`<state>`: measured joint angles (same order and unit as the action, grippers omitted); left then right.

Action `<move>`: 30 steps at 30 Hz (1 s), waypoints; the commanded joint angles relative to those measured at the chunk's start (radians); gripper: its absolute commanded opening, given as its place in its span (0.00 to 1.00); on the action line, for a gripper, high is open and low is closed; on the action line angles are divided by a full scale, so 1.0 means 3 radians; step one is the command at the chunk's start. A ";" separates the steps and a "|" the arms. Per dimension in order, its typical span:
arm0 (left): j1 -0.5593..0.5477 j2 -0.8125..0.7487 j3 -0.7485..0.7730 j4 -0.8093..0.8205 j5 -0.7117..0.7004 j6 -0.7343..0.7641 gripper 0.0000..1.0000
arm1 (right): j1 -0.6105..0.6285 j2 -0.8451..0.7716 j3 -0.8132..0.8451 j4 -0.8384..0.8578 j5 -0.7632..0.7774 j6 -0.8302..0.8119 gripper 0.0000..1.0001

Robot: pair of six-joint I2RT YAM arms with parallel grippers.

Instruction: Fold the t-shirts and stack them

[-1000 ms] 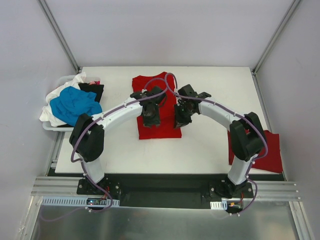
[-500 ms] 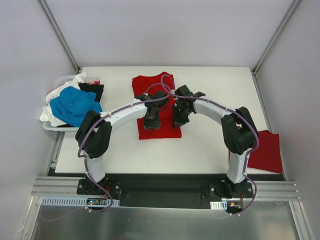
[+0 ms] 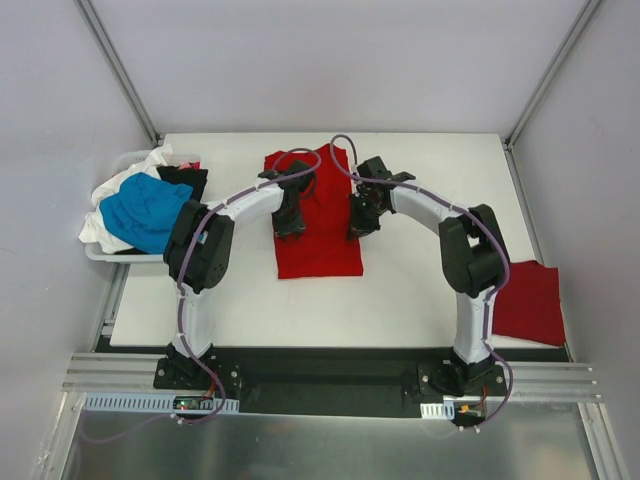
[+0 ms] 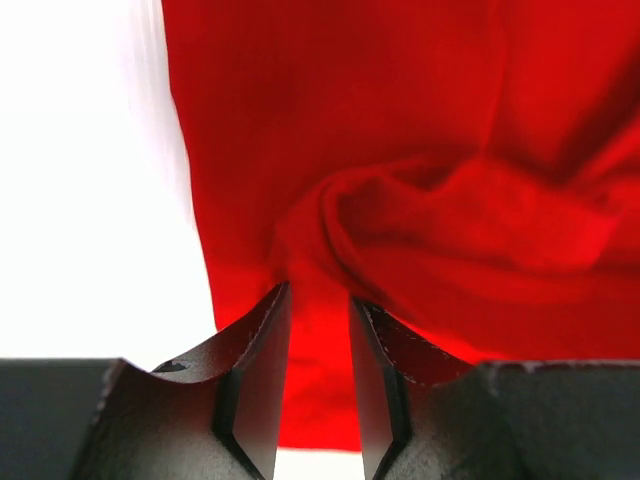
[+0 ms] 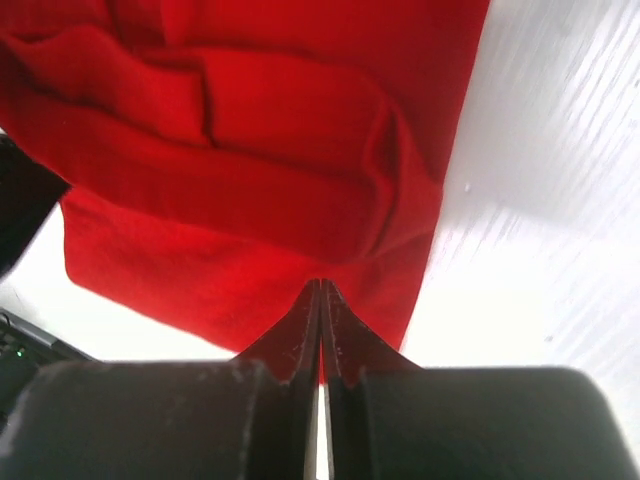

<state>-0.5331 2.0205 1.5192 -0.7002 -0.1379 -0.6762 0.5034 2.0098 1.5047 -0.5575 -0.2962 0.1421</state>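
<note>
A red t-shirt (image 3: 322,245), folded into a long strip, lies in the middle of the white table (image 3: 420,290). My left gripper (image 3: 290,222) is on its left side. In the left wrist view its jaws (image 4: 318,290) stand narrowly apart on a bunched ridge of the red cloth (image 4: 400,200), and wrinkles spread out from the tips. My right gripper (image 3: 360,222) is on the shirt's right side. Its jaws (image 5: 321,283) are pressed together at a raised fold of the red cloth (image 5: 250,150) near the shirt's right edge.
A white bin (image 3: 100,255) at the table's left edge holds a blue t-shirt (image 3: 150,212), a white one (image 3: 112,190) and a black one (image 3: 188,180). A folded red t-shirt (image 3: 530,300) lies at the right edge. Grey walls enclose the table.
Both grippers moved toward the far side along the red t-shirt. The right jaws closed fully. The right elbow swung inward, uncovering more of the folded red shirt at the right.
</note>
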 commanded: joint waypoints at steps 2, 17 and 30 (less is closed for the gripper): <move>0.0105 0.0214 0.0391 0.0028 0.0061 0.0305 0.29 | -0.0042 0.0173 0.0256 -0.0013 -0.0035 0.0038 0.01; 0.0294 0.0495 0.0872 0.0023 0.0163 0.0607 0.30 | -0.0312 0.0654 0.0874 0.0002 -0.0030 0.0053 0.01; 0.0294 -0.0675 0.0510 -0.0350 0.0081 0.0419 0.37 | -0.0313 -0.0215 0.0498 -0.0294 -0.0132 0.0201 0.39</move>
<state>-0.4500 1.9694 1.6970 -0.7319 -0.0883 -0.5240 0.3981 2.0914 1.7199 -0.6006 -0.3046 0.1776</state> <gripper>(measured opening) 0.360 0.373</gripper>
